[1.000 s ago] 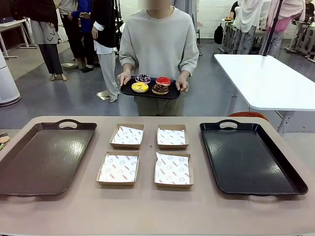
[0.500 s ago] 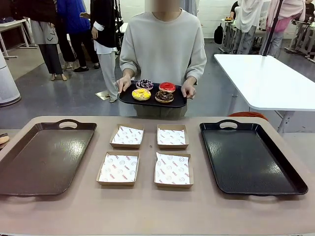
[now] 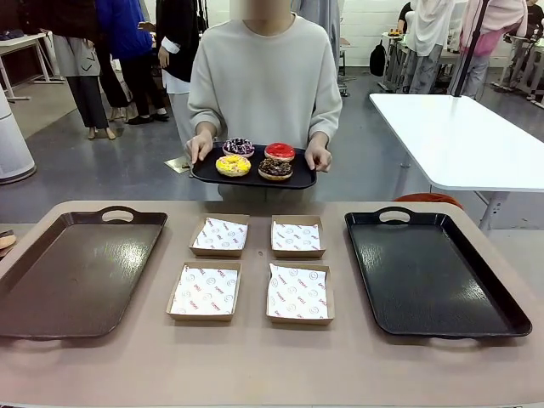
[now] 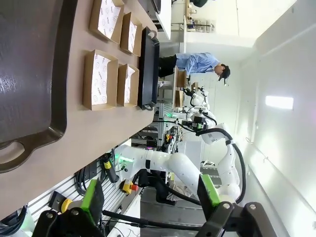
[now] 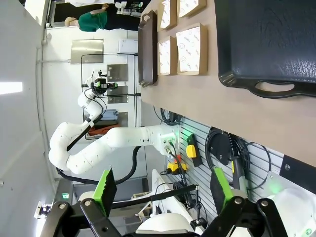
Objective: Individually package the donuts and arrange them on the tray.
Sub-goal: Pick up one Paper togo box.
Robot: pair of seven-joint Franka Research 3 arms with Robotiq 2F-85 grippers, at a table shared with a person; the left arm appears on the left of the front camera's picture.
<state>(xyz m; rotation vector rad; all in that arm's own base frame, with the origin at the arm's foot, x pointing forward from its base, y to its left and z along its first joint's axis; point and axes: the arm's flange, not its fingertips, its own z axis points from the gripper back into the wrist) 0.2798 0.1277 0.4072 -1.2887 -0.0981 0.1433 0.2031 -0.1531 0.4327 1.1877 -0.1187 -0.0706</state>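
Standing beyond the table, a person holds a small black tray carrying the four donuts. Both the left gripper and right gripper hang with jaws spread wide, empty.

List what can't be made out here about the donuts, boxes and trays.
Front view: donuts, far off on the person's tray, icing detail too small.
Front view: print on the box papers too small to read.
Front view: an object at the left, cut by the picture edge.
Left wrist view: brown tray cut by edge.
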